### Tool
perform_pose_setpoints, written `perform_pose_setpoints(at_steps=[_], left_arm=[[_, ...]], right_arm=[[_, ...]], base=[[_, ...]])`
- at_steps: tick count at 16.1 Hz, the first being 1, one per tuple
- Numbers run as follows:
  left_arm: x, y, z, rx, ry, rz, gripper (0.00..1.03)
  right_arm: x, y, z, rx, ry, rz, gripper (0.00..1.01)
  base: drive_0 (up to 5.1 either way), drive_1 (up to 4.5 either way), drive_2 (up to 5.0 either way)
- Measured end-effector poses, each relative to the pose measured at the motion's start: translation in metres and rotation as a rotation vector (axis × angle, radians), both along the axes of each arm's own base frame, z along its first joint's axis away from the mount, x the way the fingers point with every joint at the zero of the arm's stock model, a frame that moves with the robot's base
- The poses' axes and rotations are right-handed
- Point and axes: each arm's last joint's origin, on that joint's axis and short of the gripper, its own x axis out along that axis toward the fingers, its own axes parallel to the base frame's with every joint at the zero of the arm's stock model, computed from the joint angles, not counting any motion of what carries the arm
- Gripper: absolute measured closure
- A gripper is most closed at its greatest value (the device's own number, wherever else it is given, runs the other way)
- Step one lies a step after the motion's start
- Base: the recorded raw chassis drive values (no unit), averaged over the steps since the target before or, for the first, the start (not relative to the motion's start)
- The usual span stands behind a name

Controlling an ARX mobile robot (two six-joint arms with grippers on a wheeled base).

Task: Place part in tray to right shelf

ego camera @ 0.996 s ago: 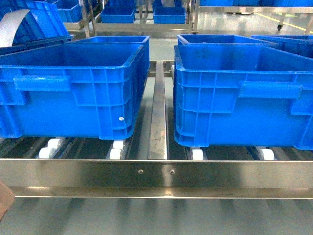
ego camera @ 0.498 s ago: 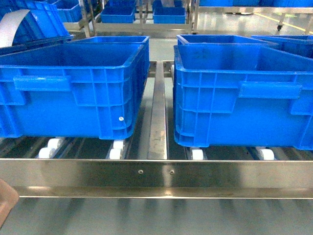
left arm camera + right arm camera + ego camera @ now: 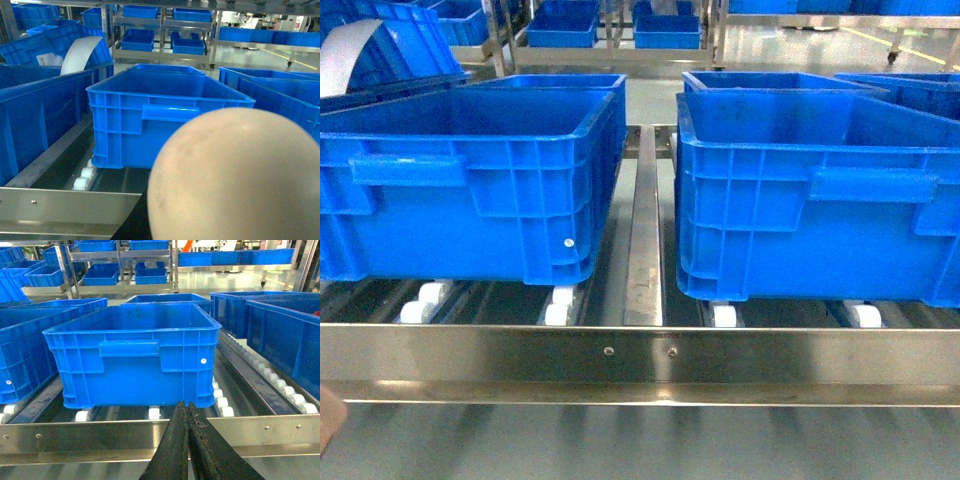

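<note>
From the head view, we face the right shelf, its steel front rail across the bottom, two blue crates on the white rollers either side of the centre divider. A beige sliver at the lower left corner, probably the part, showed more half a second ago; it has sunk almost out of frame, so we judge the carry not yet lifted toward the rack.

From the left wrist, the part's rounded beige body fills the foreground and hides the fingers; we cannot tell their state. The part is large in view.

From the right wrist, the right gripper has its fingers pressed together, empty, just short of the rail. Open room lies only in the divider lane and above the crates.
</note>
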Motion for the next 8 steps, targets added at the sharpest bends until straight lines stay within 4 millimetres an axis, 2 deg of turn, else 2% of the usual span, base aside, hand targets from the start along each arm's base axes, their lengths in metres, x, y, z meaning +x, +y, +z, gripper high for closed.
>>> perform_pose_setpoints(at_steps=[5,8], left_arm=[[0.0000,0.0000,-0.0026,0.000,0.025,-0.002,0.89],[0.0000,0.0000,-0.0025,0.000,0.024,-0.001,0.89]], right_arm=[[0.0000,0.0000,0.0000,0.000,0.000,0.000,0.99],[0.0000,0.0000,0.0000,0.000,0.000,-0.001,0.65]], base=[[0.0,0.00,0.0],[0.0,0.00,0.0]])
